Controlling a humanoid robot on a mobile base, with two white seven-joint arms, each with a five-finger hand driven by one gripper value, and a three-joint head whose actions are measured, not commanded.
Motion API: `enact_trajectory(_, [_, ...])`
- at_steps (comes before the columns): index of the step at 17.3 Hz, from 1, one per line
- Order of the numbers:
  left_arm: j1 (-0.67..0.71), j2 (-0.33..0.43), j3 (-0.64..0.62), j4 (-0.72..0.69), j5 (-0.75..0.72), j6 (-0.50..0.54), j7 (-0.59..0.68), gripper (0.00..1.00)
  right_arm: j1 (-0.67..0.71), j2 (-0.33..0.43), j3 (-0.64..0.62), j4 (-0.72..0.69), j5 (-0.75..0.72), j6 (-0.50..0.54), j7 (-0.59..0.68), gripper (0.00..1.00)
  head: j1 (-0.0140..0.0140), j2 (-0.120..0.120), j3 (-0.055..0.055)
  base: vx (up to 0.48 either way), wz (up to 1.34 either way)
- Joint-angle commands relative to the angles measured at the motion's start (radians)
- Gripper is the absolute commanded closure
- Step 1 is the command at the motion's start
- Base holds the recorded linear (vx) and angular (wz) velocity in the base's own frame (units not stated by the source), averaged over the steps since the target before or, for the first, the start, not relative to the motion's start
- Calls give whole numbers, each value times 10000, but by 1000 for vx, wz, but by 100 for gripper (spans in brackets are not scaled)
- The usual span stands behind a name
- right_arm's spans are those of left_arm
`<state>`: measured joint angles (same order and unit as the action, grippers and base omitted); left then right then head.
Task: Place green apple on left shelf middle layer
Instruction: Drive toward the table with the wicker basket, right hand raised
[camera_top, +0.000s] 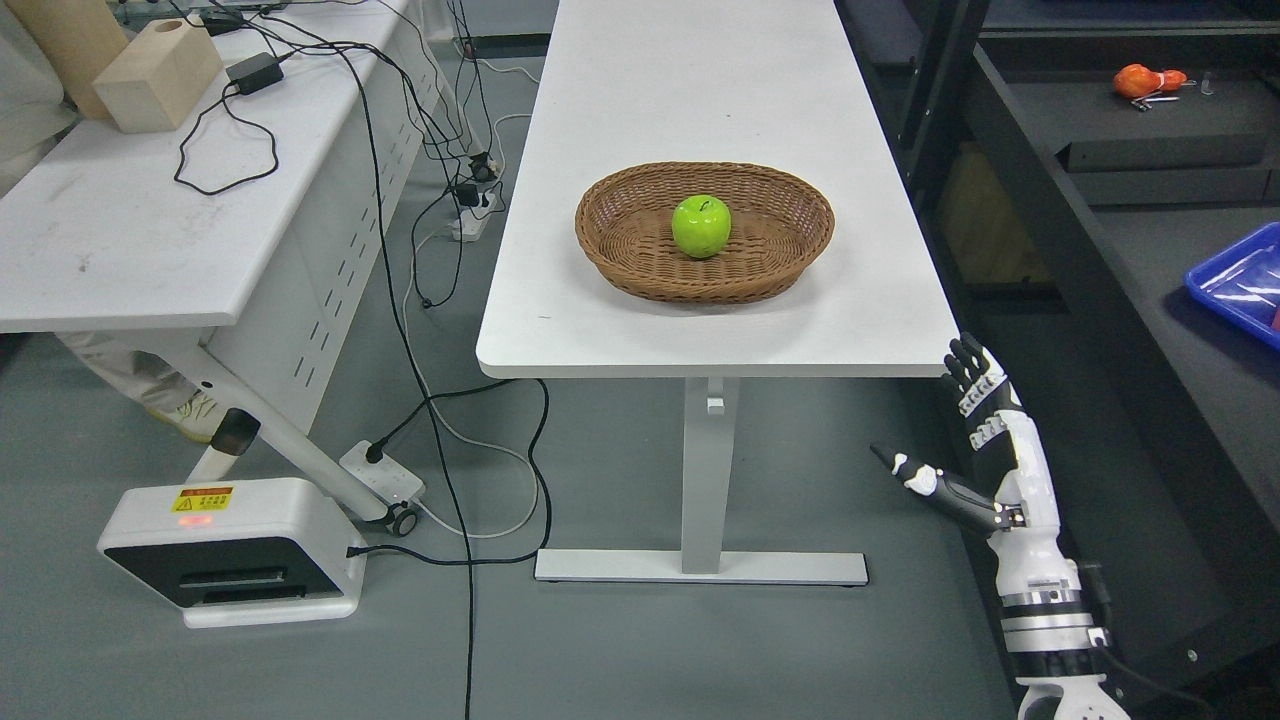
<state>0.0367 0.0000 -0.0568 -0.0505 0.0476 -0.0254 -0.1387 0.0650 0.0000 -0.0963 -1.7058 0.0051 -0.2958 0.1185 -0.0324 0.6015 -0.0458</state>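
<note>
Green apple (701, 226) sits in the middle of a woven basket (790, 262) on the white table (700, 90), untouched; the right hand (975, 440) hangs below and just off the table's near right corner, fingers stretched up and thumb splayed to the side, wide and holding nothing; left hand not in view. Step in hand, by my reading, is the reach and pickup, so the task is barely begun. To do it well: lift the hand clear above the table edge before moving inward, or the fingers may catch the corner; come over the basket rim rather than through it; drop onto the apple from above or from the near right, fingers kept wide until they straddle it; close around the widest part, since the skin looks glossy and likely slippery; lift straight up so the basket is not dragged. Apple stands upright, stem dimple facing up and tipped a little toward the far side; it is close to round, so its long axis is faint, roughly vertical through the stem. Dark shelving (1120, 140) shows at the right; no shelf on the left is in view.
</note>
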Motion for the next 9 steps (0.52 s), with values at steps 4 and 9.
enact_trajectory(4, [1,175,0,-1,0,-7,-9,0,41,-175,-33,0,-96,105,58,0,0,0,0,22,4])
enact_trajectory(9, [1,175,0,-1,0,8,-9,0,-493,-807,271,16,4001,-815,-94,0,0,0,0,14,2])
